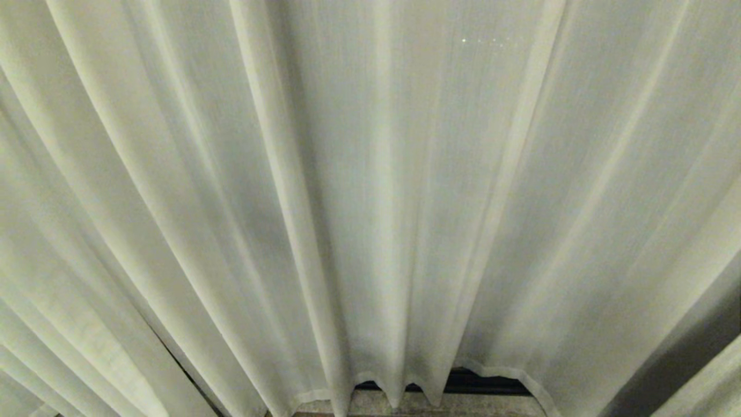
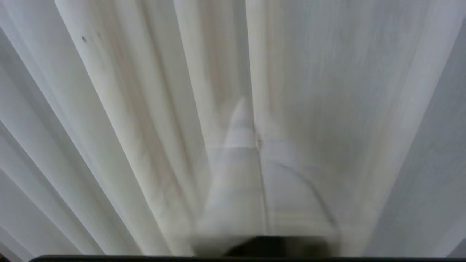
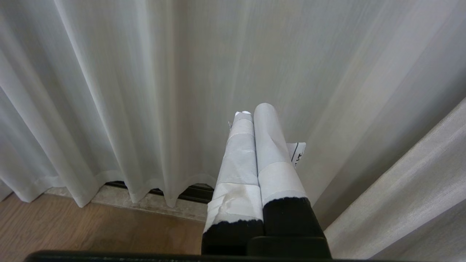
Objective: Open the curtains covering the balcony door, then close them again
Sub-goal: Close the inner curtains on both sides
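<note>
Pale sheer curtains [image 1: 370,174] hang shut in long pleats and fill the head view, where neither arm shows. The balcony door is hidden behind them; only a dark strip [image 1: 486,382] shows under the hem. In the left wrist view my left gripper [image 2: 255,134] is blurred, with its white-taped fingers [image 2: 233,174] together right in front of a pleat of the curtains [image 2: 145,109]. I cannot tell whether it pinches any fabric. My right gripper [image 3: 253,111] is shut and empty, pointing at the lower part of the curtains [image 3: 127,91].
A stone sill [image 3: 145,203] and a dark track [image 3: 193,193] run under the hem, with wooden floor [image 3: 72,229] in front. A thicker, woven curtain panel [image 3: 418,203] hangs close on the right, also seen at the head view's corner [image 1: 712,382].
</note>
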Controlling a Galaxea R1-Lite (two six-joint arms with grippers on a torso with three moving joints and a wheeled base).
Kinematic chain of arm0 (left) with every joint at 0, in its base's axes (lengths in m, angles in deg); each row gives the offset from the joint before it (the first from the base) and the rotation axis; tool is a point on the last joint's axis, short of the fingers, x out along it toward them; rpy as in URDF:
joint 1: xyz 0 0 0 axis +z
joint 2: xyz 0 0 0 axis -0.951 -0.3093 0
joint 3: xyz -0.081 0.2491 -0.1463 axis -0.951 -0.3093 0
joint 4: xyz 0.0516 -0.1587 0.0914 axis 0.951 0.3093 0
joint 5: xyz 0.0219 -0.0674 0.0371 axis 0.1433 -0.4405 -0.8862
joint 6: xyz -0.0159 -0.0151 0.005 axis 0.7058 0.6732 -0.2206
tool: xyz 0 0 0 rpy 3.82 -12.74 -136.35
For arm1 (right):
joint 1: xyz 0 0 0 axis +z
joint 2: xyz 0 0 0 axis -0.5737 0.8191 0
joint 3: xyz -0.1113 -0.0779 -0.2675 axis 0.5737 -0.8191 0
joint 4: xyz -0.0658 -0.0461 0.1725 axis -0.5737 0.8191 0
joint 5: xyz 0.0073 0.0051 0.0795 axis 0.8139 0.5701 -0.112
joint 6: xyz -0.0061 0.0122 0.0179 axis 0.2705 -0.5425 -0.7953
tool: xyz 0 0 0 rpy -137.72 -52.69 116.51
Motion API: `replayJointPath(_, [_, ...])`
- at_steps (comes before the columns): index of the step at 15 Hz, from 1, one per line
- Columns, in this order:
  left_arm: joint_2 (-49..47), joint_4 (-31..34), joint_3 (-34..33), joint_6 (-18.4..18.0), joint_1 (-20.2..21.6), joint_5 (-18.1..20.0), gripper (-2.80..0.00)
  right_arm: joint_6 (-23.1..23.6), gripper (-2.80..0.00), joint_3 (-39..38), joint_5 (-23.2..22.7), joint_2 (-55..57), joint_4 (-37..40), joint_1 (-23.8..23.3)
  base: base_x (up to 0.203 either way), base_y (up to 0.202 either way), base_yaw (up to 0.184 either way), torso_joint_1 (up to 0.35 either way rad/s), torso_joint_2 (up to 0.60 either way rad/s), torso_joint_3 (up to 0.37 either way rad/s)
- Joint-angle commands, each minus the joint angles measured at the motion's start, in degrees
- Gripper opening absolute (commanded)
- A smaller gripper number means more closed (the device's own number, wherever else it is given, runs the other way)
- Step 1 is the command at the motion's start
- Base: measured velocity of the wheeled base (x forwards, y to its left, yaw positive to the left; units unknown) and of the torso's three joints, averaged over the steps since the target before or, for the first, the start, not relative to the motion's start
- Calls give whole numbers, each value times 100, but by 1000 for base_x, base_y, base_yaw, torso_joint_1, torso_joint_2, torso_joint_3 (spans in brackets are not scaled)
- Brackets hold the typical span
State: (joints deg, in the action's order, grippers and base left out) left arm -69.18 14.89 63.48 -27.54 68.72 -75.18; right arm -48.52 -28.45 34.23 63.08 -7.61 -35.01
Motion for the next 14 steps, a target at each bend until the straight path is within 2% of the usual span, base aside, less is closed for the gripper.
replayJointPath(1, [238,-3,-169,5,-53,-16,-280,9,-280,-1,-3,9,0,0,0,0,0,0,0,0])
replayJointPath(6, [1146,81,-1050,8,-52,-35,-280,9,-280,-1,-3,9,0,0,0,0,0,0,0,0])
replayJointPath(9, [1351,245,-1385,2,-106,68,-280,9,-280,-1,-3,9,0,0,0,0,0,0,0,0])
replayJointPath(13, [2230,397,-1707,-9,-210,960,-280,9,-280,-1,-3,9,-1,0,0,0,0,0,0,0])
replayJointPath(14, [2364,426,-1917,-28,-220,1050,-280,9,-280,-1,-3,9,-2,0,0,0,0,0,0,0])
